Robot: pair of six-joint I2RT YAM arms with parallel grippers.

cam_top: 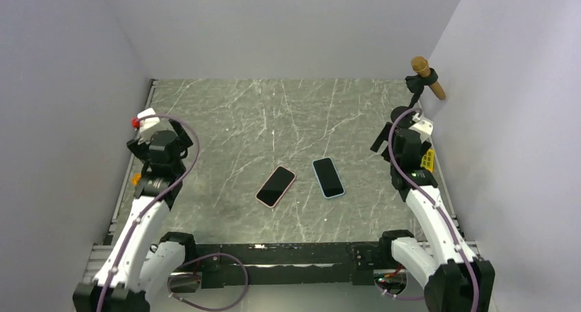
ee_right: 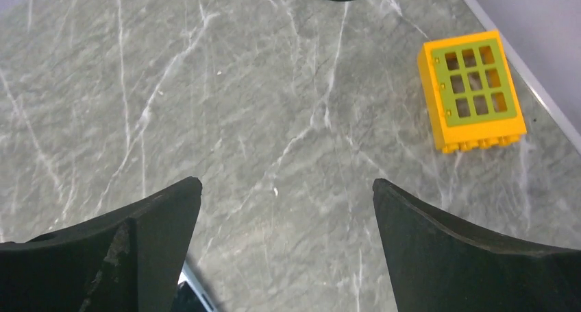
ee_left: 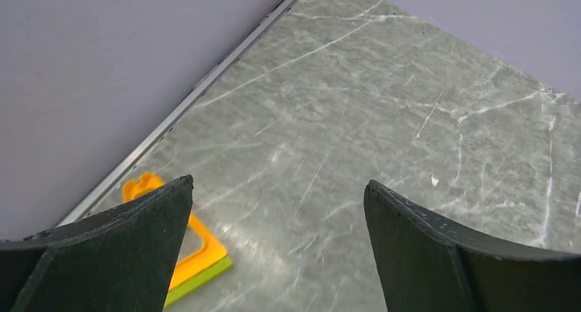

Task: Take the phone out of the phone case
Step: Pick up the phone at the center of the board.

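Left claw [ee_left: 277, 188] is spread as wide as it goes, with nothing between its fingers and an orange-and-green block on the bench [ee_left: 384, 99] below. Right claw [ee_right: 286, 185] is the same, wide and empty. Both hang out at the sides, well apart from the work.

From the top camera I see two flat dark slabs lying face up just beside each other in the middle of the bench: a pink-rimmed phone [cam_top: 275, 186] nearer my left arm and a blue-rimmed phone [cam_top: 328, 177] nearer my right. Each coloured rim reads to me as a case, and I cannot tell which one the task means.

I expect either to be thin, rigid and light, with a slick glass face that would not forgive a hard pinch or a drop. The rim is probably softer and grippier. Lying flat, it offers little to grab and may skate on the polished stone. I would take it across the short width, on the long edges. One claw would hold the case while the other works a corner of the rim away from the phone.
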